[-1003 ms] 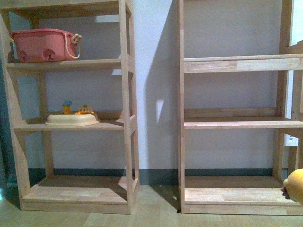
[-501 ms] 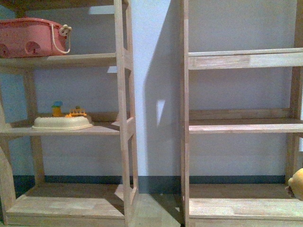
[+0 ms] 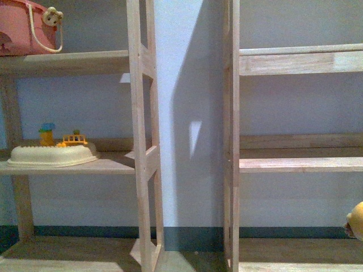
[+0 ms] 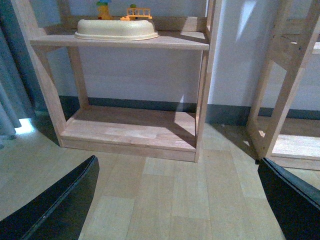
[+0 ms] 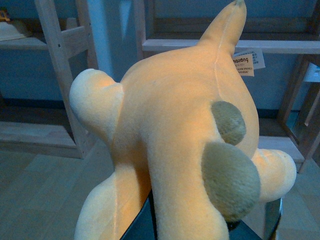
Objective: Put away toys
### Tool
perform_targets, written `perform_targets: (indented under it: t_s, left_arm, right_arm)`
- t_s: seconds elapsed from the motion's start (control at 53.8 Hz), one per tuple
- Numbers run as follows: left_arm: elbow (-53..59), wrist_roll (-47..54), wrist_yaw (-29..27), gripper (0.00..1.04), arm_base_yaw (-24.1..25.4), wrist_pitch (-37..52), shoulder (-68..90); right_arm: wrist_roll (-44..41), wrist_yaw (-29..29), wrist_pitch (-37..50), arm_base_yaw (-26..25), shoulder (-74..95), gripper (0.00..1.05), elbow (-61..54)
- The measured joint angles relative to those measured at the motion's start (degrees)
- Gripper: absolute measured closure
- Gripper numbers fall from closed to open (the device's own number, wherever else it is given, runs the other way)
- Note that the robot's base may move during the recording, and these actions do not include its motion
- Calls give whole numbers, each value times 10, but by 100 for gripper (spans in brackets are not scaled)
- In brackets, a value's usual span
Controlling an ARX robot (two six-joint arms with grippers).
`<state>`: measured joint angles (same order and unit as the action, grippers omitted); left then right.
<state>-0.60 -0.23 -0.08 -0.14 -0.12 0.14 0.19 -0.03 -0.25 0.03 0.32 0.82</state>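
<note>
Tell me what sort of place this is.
Probably a playroom or home storage corner: open wooden shelf units against a wall, a pink basket and a cream tray with small toys on them, plus a plush animal.

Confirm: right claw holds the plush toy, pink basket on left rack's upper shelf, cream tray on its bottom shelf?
No: the cream tray sits on the middle shelf, per the front view. Right claw holds the plush toy; pink basket is on the upper shelf.
</note>
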Motion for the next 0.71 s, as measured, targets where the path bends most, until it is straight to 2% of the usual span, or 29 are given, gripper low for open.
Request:
perform_targets:
  t_s: [0.706]
  left_arm:
    - [0,0,1,6,0,0,0]
  right_arm:
    - [0,0,0,0,0,98,0]
